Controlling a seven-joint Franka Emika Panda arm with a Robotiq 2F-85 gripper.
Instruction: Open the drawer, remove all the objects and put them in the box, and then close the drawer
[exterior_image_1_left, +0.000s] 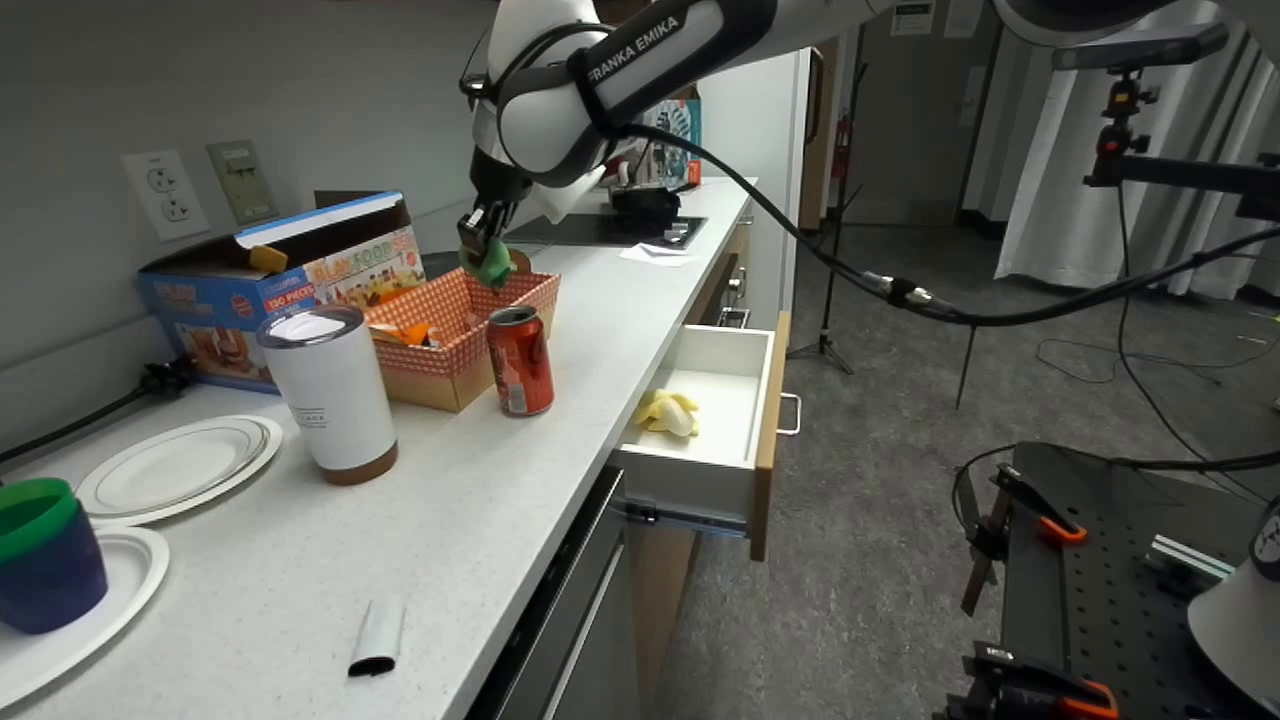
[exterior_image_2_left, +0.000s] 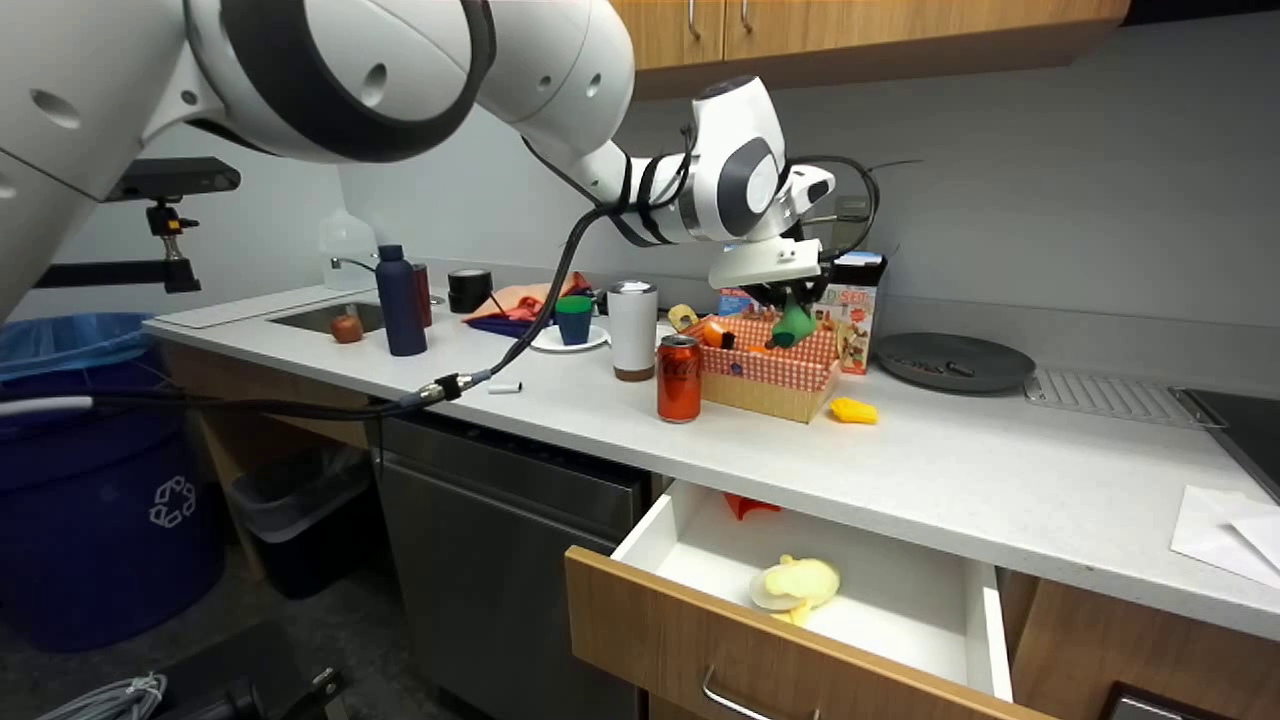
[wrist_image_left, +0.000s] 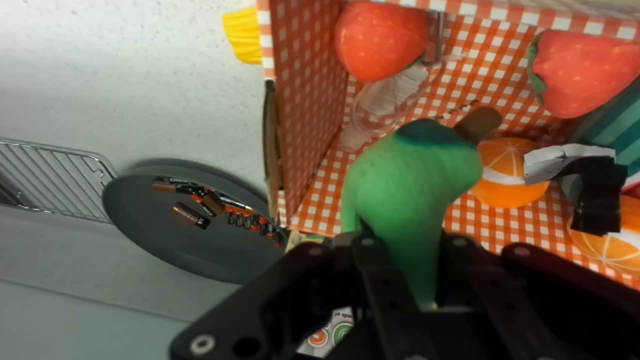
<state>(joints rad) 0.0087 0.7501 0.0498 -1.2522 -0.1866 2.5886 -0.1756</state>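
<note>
Gripper (wrist_image_left: 410, 245) jaws narrow, pinched on green pepper-like piece (wrist_image_left: 412, 175), held over box (exterior_image_2_left: 760, 372); gap to contents below hard to tell.

Clutter: red can (exterior_image_2_left: 679, 382) just beside box, can't tell if touching. White tumbler (exterior_image_2_left: 633, 330) stands by the can. Blue printed box (exterior_image_1_left: 235, 300) right behind, top open. Yellow ridged piece (exterior_image_2_left: 853, 410) on counter (exterior_image_2_left: 1000, 470) just off box end. Further along: pan (exterior_image_2_left: 990, 360) w/ loose batteries (wrist_image_left: 191, 216), then wire rack (exterior_image_2_left: 1120, 398). Paper plates (exterior_image_1_left: 190, 462), green-rimmed cup (exterior_image_1_left: 50, 580) & short white tube (exterior_image_1_left: 380, 630) on tumbler side. Arm cable (exterior_image_1_left: 905, 292) droops across both exterior views.

Drawer (exterior_image_2_left: 640, 630) pulled out; banana-like piece (exterior_image_2_left: 805, 582) on its floor, red piece (exterior_image_2_left: 747, 505) at the back, partly hidden by counter edge.

Mat'ls: box low-walled, rectangular, orange-red gingham lining folded over rim, tan outside. In it: 2 strawberries (wrist_image_left: 382, 42) w/ seed dots, orange pieces (wrist_image_left: 507, 196), clear plastic bit (wrist_image_left: 382, 105), glossy black bit (wrist_image_left: 597, 200). Can shiny; tumbler white w/ brown base. Pan round, dull dark grey. Drawer: wood-grain front, metal-look bar handle (exterior_image_2_left: 735, 703), smooth white inside. Counter speckled white. Green piece smooth, rounded, blurry nr fingers.
</note>
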